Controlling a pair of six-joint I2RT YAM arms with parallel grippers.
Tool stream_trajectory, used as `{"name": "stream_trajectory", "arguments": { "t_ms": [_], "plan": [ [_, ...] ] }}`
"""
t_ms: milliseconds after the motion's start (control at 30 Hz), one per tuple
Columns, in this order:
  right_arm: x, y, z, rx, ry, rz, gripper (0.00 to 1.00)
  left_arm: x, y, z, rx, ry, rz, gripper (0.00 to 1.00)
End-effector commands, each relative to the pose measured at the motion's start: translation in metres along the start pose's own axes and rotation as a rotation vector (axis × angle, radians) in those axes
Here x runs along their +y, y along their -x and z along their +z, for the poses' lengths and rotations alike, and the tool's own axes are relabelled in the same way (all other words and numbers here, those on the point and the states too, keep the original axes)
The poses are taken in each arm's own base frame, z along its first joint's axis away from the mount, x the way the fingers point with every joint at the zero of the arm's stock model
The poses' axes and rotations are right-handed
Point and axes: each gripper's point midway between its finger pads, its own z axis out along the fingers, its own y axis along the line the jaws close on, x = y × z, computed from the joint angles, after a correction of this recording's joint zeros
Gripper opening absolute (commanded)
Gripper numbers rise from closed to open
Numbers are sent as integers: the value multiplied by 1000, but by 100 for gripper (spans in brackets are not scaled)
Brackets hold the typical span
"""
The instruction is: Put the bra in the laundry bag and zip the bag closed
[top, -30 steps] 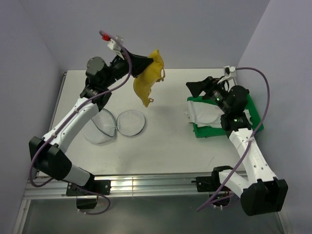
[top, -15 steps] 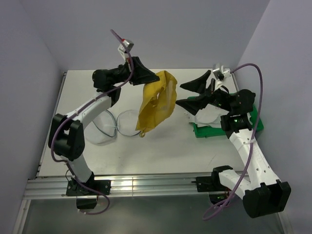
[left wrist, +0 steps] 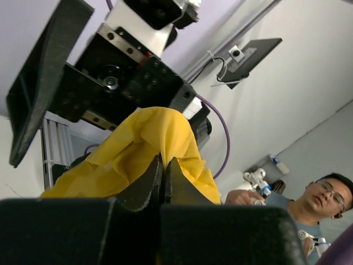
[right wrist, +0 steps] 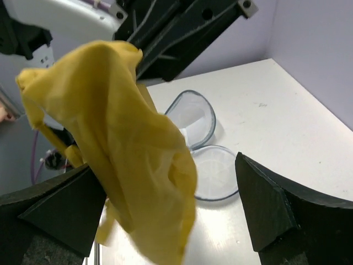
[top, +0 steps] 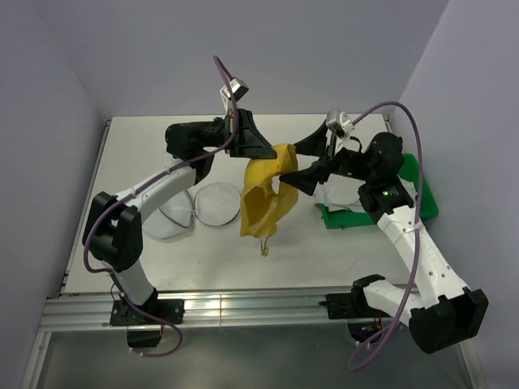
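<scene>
My left gripper (top: 265,151) is shut on the top of the yellow bra (top: 265,198) and holds it hanging in the air over the middle of the table. In the left wrist view the shut fingertips (left wrist: 163,167) pinch the yellow cloth (left wrist: 138,149). My right gripper (top: 310,162) is open, its jaws on either side of the hanging bra (right wrist: 127,160), not closed on it. The laundry bag (top: 195,209) lies open on the table at the left, its round mesh halves side by side; it also shows in the right wrist view (right wrist: 204,160).
A green plastic tray (top: 422,203) with white cloth in it sits at the table's right, under my right arm. Walls stand close on the left, back and right.
My left gripper has carried the bra rightward and lower, towards the table's middle. My right gripper has swung left from the tray until its jaws straddle the bra.
</scene>
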Motion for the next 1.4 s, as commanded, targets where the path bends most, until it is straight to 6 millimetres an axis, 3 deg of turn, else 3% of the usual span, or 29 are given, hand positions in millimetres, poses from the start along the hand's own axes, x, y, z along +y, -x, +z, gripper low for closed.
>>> {"name": "stream_trajectory", "arguments": {
  "t_ms": [0,167,400,567,767,1000,1067,1133,1167,1200,1267,1300,1367],
  "plan": [
    [27,19,-14,-9,74,-149,98,-83,-41,-8,85,-248,588,0],
    [25,26,-31,-26,27,-187,98,-88,-51,-12,91,-236,583,0],
    [64,28,-22,-48,280,-138,100,-83,-55,-11,98,-237,560,0],
    [60,34,-16,-38,290,-146,99,-85,-63,-5,131,-258,555,0],
    [75,29,-19,-42,352,-139,75,-83,-67,-5,142,-253,545,0],
    [87,25,-21,-39,388,-142,32,-78,-71,-5,157,-247,533,0],
    [87,27,-20,-39,389,-128,12,-78,-72,-5,159,-247,535,0],
    [90,27,-21,-40,397,-125,0,-77,-73,-6,161,-243,531,0],
    [91,28,-21,-42,397,-121,0,-76,-73,-6,161,-241,528,0],
    [91,31,-20,-49,388,-110,0,-75,-72,-6,159,-238,524,4],
    [91,35,-20,-62,371,-105,0,-74,-70,-7,151,-231,517,22],
    [86,33,-18,-56,345,-80,0,-73,-67,-8,141,-217,502,44],
    [71,44,-12,-85,237,-59,0,-73,-59,-10,104,-197,484,70]
  ]
}}
